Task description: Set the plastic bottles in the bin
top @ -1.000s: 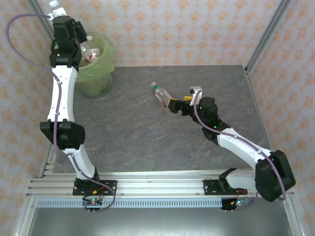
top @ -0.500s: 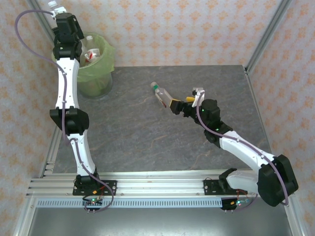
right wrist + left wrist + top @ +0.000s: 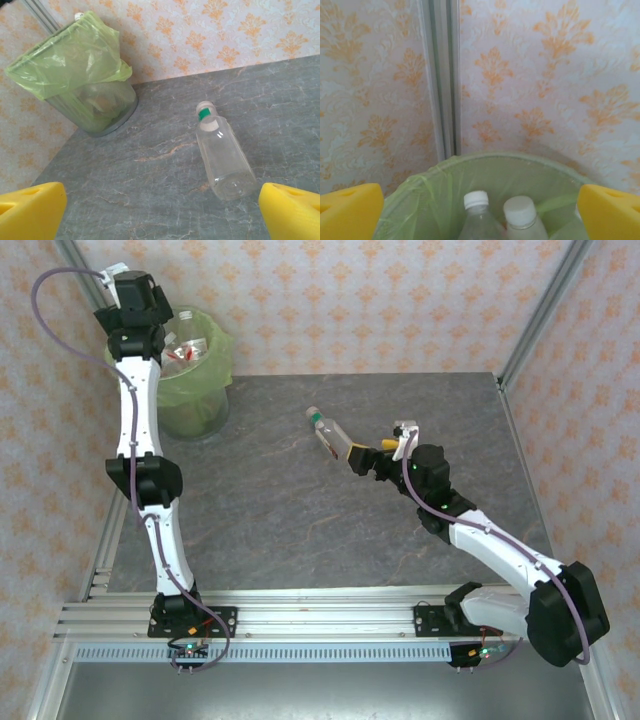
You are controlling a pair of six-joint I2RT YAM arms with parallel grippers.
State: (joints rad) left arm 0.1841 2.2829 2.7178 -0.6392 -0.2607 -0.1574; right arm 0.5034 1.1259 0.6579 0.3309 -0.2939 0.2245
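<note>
A clear plastic bottle [image 3: 328, 430] with a green band under its white cap lies on its side on the grey table [image 3: 260, 510]. In the right wrist view this bottle [image 3: 222, 152] lies ahead of my open right gripper [image 3: 160, 215], nearer the right yellow finger, with nothing between the pads. My right gripper [image 3: 368, 448] sits just behind the bottle's base. The bin [image 3: 190, 375], lined with a light-green bag, stands at the back left and holds several bottles [image 3: 188, 343]. My left gripper [image 3: 118, 280] hangs open above the bin [image 3: 485, 167]; two white-capped bottles [image 3: 476, 200] show inside.
Patterned walls close the table at the back and sides, with a metal corner post [image 3: 440, 75] right behind the bin. The bin [image 3: 80, 75] stands far left of the lying bottle, with bare table between them.
The bottle that stuck out of my left gripper above the bin is gone from it, and the gripper stands open. The right arm drifted slightly to the right.
</note>
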